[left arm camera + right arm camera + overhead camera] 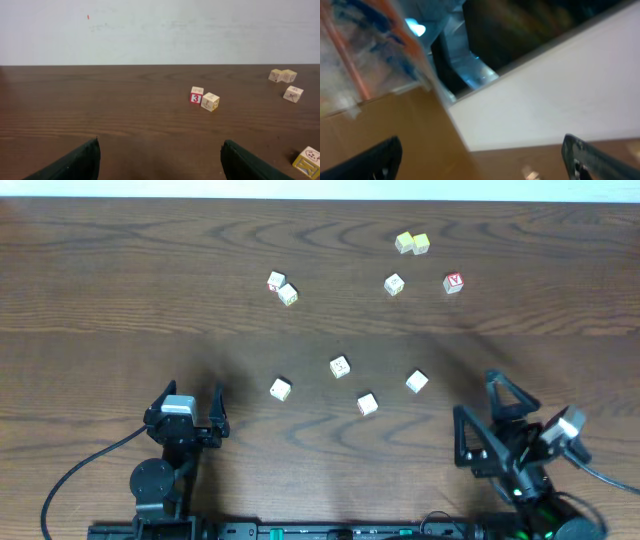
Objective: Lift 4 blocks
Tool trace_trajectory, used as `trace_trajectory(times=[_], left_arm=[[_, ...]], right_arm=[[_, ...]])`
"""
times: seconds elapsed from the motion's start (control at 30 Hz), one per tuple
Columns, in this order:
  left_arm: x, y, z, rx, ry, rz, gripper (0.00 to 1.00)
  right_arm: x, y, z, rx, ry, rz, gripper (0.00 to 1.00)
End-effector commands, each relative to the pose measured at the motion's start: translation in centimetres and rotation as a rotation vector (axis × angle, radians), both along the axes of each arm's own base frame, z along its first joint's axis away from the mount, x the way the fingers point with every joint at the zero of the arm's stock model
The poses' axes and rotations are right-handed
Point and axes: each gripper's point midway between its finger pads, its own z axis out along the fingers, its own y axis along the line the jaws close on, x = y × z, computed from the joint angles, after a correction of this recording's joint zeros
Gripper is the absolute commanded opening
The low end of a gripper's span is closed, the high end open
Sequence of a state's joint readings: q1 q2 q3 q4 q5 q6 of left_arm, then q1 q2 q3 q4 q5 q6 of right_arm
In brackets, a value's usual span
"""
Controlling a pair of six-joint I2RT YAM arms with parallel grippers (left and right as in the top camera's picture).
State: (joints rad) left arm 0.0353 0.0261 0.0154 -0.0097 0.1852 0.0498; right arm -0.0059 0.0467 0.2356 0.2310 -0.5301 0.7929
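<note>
Fingers (75,162) of the left gripper (193,393) stand fully apart with nothing between them; the right gripper (474,396) is likewise spread wide and empty, its fingers (600,159) framing only a blurred background. The four blocks (340,366) lie loose on the table (100,280), about level with both sets of fingertips and between the two grippers, touching neither; the one nearest the left fingers sits just to their right. Six further cubes (394,284) lie beyond, well apart from the fingers
</note>
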Motion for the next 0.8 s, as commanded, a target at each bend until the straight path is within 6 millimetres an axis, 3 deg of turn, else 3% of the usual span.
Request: trace_trajectory(times=[0.0,0.1,0.23,0.37,0.47,0.57,0.6,0.77], left_arm=[[-0.2,-0.7,-1.5,-0.007,0.053,-0.036,0.77],[-0.2,-0.7,-1.5,-0.007,0.053,-0.036,0.77],[-0.2,-0.7,-1.5,-0.007,0.053,-0.036,0.77],[-0.2,-0.7,-1.5,-0.007,0.053,-0.036,0.77],[-0.2,-0.7,-1.5,-0.008,0.053,-0.036,0.77],[-0.2,-0.7,-1.5,-0.008,0.053,-0.036,0.77],[-0.2,-0.7,-1.5,-0.008,0.053,-0.036,0.77],[-0.2,-0.7,-1.5,-0.007,0.053,-0.036,0.77]], right_arm=[[-0.3,-0.7,4.4,-0.277,-0.02,-0.148,0.99],[1.8,-2.0,3.2,-0.489,0.279,-0.196,0.99],[4.4,-2.2,-0.6,-0.724,0.742,-0.021,0.99],[7.2,-1.2,-2.1,-0.674,0.894,0.088,0.99],[7.8,2.5,-3.7,-0.655,0.882,0.371,0.97],[7.4,3.5,-7.5,-0.78,0.985,0.451,0.89],[7.1,3.5,-9.7,-0.858,1.064,0.443,0.88],[6.9,2.3,-16.4,-1.122,1.344,0.199,0.97]])
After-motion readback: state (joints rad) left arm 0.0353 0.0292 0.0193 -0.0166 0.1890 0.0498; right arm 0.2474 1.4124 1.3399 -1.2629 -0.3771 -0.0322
